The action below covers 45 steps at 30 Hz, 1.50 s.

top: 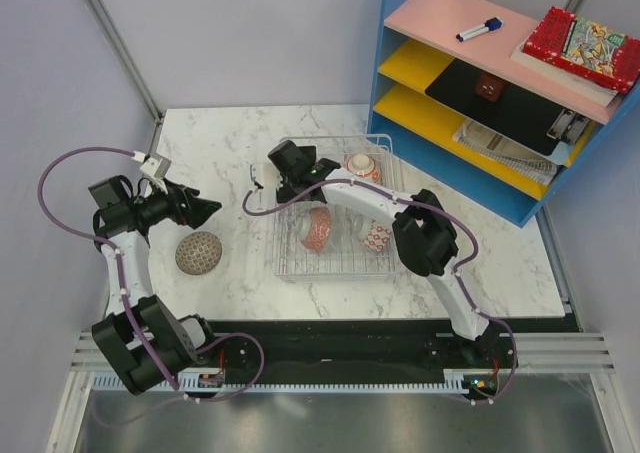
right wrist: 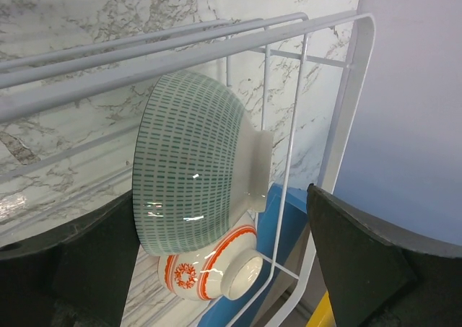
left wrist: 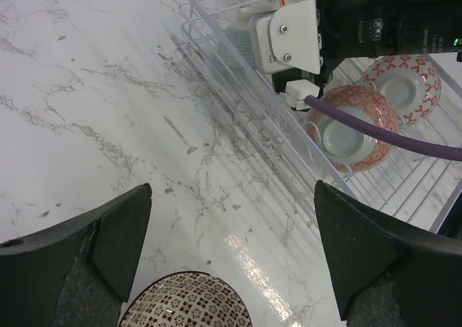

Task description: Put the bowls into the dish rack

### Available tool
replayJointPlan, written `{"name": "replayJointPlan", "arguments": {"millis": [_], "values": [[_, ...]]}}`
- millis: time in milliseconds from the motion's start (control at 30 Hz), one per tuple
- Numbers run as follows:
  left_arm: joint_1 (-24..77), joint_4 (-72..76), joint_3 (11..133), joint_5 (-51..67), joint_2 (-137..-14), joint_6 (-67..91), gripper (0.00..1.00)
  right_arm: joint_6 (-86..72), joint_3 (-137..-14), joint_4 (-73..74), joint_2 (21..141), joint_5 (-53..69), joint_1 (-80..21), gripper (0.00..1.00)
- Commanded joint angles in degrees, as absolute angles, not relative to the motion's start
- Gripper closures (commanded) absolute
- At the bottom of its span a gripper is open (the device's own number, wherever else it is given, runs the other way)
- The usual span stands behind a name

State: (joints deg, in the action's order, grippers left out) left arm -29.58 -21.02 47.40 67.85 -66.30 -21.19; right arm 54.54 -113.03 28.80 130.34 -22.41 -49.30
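the left claw (left wrist: pixel 231 233) hung with its jaws wide apart and nothing between them, poised above the brown patterned mat (top: pixel 198 253), which sat alone on the marble worktop (top: pixel 220 143), to the left of the dish rack (top: pixel 330 273) and not touching it. that mat looked to be lying flat. the right claw (right wrist: pixel 216 247) was also spread and empty, low inside the rack, facing a green-striped bowl (right wrist: pixel 195 161) that stood on edge against the wires, with an orange-rimmed bowl (right wrist: pixel 213 269) just past it. two red-patterned bowls (top: pixel 318 229) lay in the near half of the rack.

all the bowls seemed to be in the rack, and several things could spoil that. the right arm lay across the rack, so reaching in from the left risked striking its wrist or snagging the purple cable (left wrist: pixel 375 128). any careless pull-out by the right claw could tip the green-striped bowl onto its neighbour. a low approach could also catch the rack's side wire.
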Motion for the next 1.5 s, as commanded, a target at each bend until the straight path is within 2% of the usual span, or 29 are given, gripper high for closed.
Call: {"name": "replayJointPlan", "arguments": {"millis": [0, 367, 667, 1067, 1467], "values": [[-30.2, -19.8, 47.1, 69.8, -64.9, -20.0, 0.0, 53.4, -117.2, 29.4, 129.4, -21.8, -49.2, 0.03], [-30.7, -19.7, 47.1, 70.1, -64.6, -20.1, 0.0, 52.8, -122.1, 31.0, 135.3, -21.3, -47.8, 0.03], [-30.8, -19.8, 47.1, 70.4, -64.7, -20.1, 0.0, 51.5, -120.1, 32.3, 133.8, -19.7, -47.8, 0.03], [-31.2, -19.8, 47.2, 70.7, -64.5, -20.0, 0.0, 47.4, -124.4, 39.0, 131.8, -12.4, -47.6, 0.03], [-31.6, -19.9, 47.5, 71.1, -64.7, -19.9, 0.0, 46.1, -123.0, 33.9, 128.7, -17.0, -46.4, 0.03]]}}
